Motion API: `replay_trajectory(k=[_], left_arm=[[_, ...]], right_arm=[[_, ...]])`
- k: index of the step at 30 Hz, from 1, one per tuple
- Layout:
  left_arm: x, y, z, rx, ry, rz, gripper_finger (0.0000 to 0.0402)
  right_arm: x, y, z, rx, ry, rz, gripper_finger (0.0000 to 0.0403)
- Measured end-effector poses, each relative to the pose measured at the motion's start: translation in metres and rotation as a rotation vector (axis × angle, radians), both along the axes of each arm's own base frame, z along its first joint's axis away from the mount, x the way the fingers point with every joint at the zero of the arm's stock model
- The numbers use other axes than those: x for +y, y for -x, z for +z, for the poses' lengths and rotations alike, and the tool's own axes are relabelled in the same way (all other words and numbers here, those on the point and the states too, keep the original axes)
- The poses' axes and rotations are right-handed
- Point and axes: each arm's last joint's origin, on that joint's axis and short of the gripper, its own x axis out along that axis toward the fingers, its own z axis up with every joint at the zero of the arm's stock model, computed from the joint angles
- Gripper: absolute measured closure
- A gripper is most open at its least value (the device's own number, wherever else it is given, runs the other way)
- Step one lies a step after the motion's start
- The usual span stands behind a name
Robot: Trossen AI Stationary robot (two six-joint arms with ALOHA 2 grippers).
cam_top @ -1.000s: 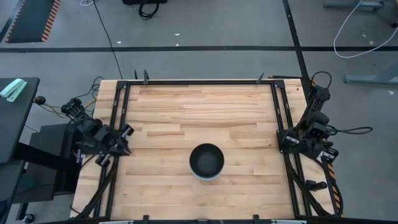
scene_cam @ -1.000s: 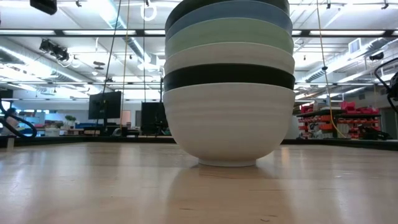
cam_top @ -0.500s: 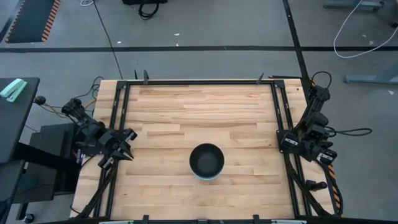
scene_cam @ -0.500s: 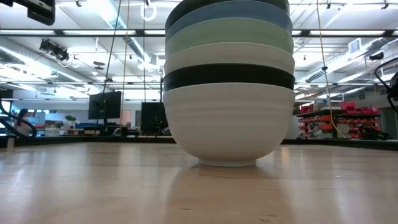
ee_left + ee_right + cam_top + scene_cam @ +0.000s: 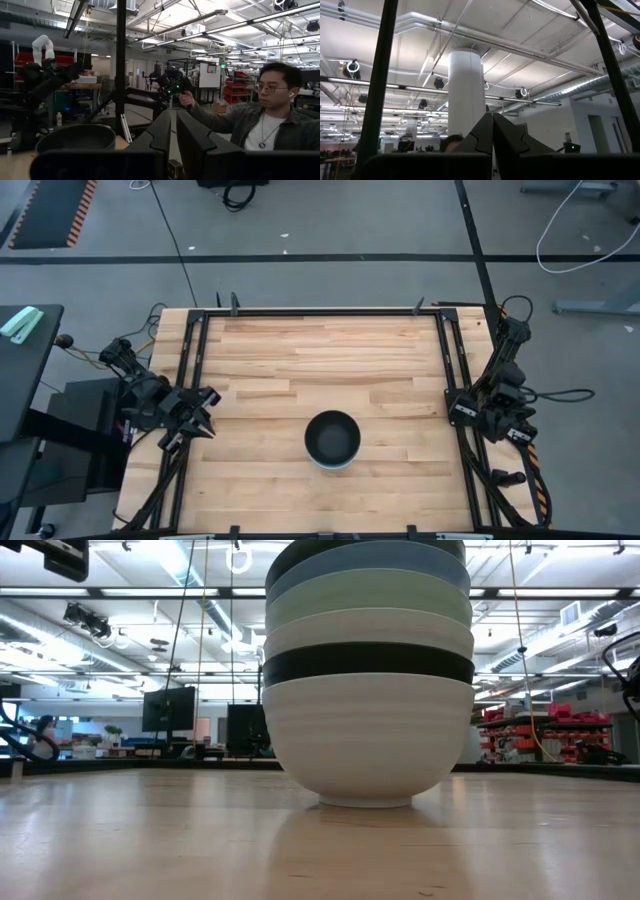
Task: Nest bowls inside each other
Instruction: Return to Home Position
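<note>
The six bowls stand nested in one stack (image 5: 332,440) on the wooden table, a little near of its middle. In the low view the stack (image 5: 368,670) rests on the foot of a white bowl, with black, white, mint green, blue and black bowls inside it in turn. The top black bowl also shows in the left wrist view (image 5: 75,139). My left gripper (image 5: 206,414) is at the table's left edge, shut and empty (image 5: 173,131). My right gripper (image 5: 492,131) is shut and empty at the table's right edge (image 5: 470,408).
Black metal rails (image 5: 190,380) run along the table's left, right and far edges. Bare wood lies all around the stack. A person (image 5: 272,117) sits beyond the table's near edge, holding a dark handle, seen in the left wrist view.
My left gripper has moved a little toward the table's near edge and turned slightly, staying at the left rail. The stack of bowls has kept still.
</note>
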Motion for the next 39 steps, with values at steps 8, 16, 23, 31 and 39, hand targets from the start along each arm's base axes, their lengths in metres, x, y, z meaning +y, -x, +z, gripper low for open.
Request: replay_trajectory(k=[8,16,23,31,39], left_arm=[[0.0,0.0,-0.002,0.017,-0.014,0.0,0.0366],[-0.001,-0.001,-0.006,0.048,-0.041,0.001,0.0359],[-0.001,-0.002,-0.009,0.066,-0.077,0.037,0.0368],[0.0,-0.003,-0.008,0.039,-0.11,0.07,0.0361],[0.002,0.003,0.009,-0.178,-0.1,0.074,0.0362]], right_arm=[[0.001,0.0,-0.002,0.002,0.013,-0.004,0.0385],[0.003,-0.004,-0.007,0.058,0.061,-0.04,0.0385],[0.003,-0.006,-0.01,0.083,0.08,-0.128,0.0385],[0.001,-0.009,-0.01,0.079,0.081,-0.175,0.0385],[-0.002,-0.015,-0.011,0.106,0.083,-0.225,0.0385]])
